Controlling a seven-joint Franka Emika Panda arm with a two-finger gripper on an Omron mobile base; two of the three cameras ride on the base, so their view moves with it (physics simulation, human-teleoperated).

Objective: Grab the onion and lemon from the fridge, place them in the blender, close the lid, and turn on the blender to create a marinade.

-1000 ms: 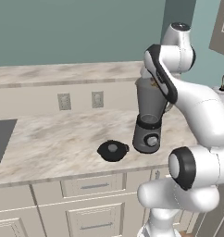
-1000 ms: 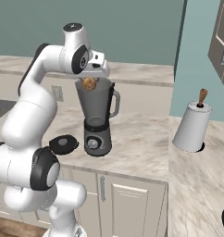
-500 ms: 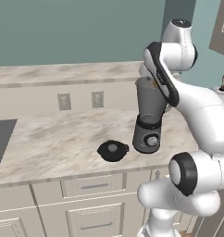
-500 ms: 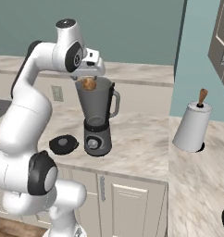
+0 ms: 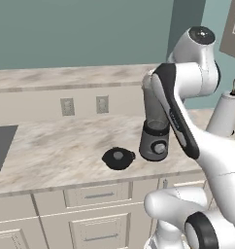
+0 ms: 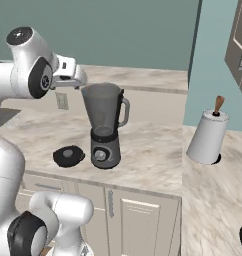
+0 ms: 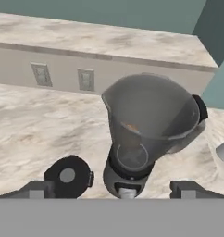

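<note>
A simulated kitchen with a marbled beige worktop (image 5: 51, 146) running along a teal wall. The blender (image 6: 105, 127), a translucent grey tapered jar with a side handle on a dark round base with a front knob, stands upright on the worktop near its front edge. In the hand view, which looks down into the open mouth of the jar, a small patch of orange, seemingly the onion (image 7: 131, 127), shows through the near wall low inside the jar; it is too faint to make out more. The lid (image 5: 118, 158), a round black disc with a grey centre knob and a small side tab, lies flat on the worktop just beside the blender's base, on its left as seen from both base views, not touching the jar. The white robot arm has drawn back from over the blender, and its pincer (image 7: 112, 189) hangs in the air to the left of the jar's mouth, as seen in the right base view, with its two dark finger tips (image 7: 35, 190) spread wide apart, one either side of the blender base in the hand view, holding nothing. Two wall sockets (image 5: 85, 105) sit on the low backsplash behind the worktop. To the right, on a neighbouring stretch of worktop, stands a white cone-shaped holder (image 6: 209, 136) with a brown wooden knob on top, well apart from the blender.
</note>
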